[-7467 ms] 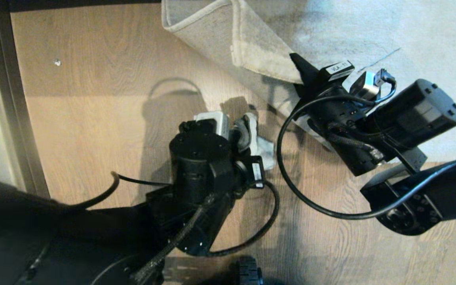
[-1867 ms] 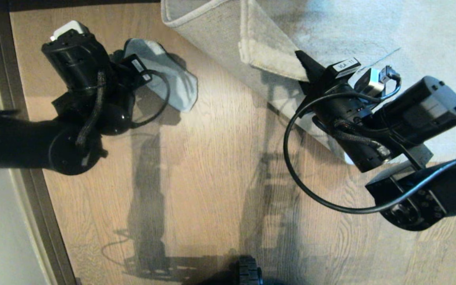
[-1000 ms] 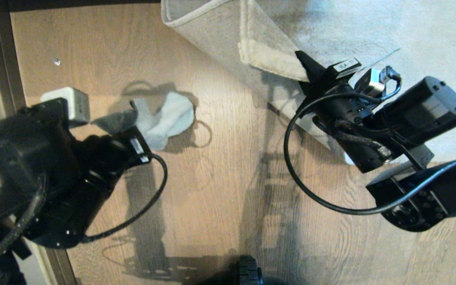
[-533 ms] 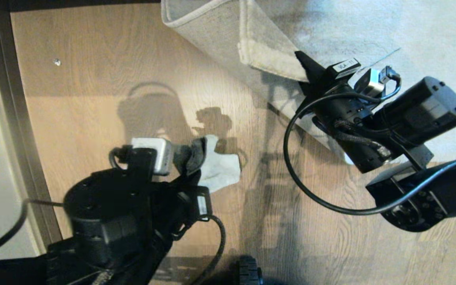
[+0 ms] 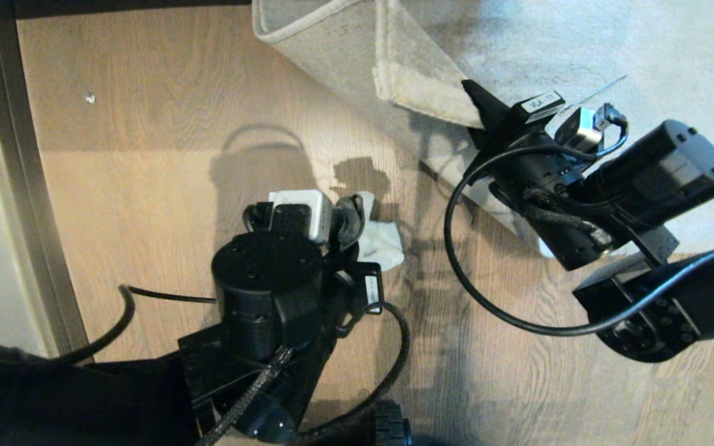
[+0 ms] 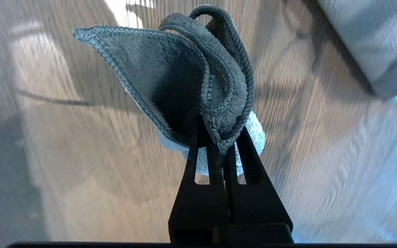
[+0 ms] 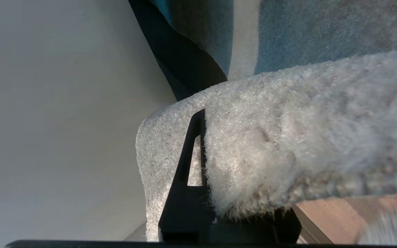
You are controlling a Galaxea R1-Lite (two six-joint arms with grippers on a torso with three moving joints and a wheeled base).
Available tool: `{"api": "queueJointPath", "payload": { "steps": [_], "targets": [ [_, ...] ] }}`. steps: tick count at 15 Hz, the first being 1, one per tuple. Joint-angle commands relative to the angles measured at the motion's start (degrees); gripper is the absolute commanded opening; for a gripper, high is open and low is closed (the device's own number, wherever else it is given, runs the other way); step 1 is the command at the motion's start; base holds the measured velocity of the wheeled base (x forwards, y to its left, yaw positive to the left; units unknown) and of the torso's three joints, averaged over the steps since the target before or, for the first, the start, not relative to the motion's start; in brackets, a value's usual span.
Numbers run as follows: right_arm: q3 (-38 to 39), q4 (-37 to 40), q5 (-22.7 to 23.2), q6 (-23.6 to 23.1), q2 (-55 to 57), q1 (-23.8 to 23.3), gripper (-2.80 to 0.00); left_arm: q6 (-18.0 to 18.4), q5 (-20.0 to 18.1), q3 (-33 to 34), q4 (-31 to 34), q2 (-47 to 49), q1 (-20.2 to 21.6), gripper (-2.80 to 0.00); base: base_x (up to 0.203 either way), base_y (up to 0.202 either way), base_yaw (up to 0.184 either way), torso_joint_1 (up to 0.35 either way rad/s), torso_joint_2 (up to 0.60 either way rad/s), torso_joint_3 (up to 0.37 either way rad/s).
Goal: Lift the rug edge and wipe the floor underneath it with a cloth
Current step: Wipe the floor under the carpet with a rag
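The rug edge [image 5: 422, 93] lies far and right, folded back over the rug, with the right pincer [image 5: 478, 102] at its fold. The cloth [image 5: 379, 238] hangs above the floor [image 5: 165, 124] near the middle, left of the rug, in the left pincer [image 5: 357, 226].

A small white label [image 5: 540, 101] sits on the right gripper [image 5: 473, 93], toward two o'clock in the head view. Its dark print reads "VLA-11". Another white label [image 5: 371, 288] near the left gripper [image 5: 357, 214] is illegible.
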Motion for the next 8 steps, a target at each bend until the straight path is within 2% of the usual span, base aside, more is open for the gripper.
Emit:
{"api": "queueJointPath", "payload": {
  "steps": [1,8],
  "targets": [
    [0.2,-2.8,1.0,0.3,0.0,0.0,-2.8,0.0,0.2,-2.4,-0.3,1.6,2.6,-2.8,0.0,0.0,0.0,0.0,0.0,0.0],
    [0.1,-2.8,1.4,0.2,0.0,0.1,-2.8,0.2,0.1,-10.8,-0.3,1.3,13.8,-2.8,0.0,0.0,0.0,0.0,0.0,0.0]
  ]
}}
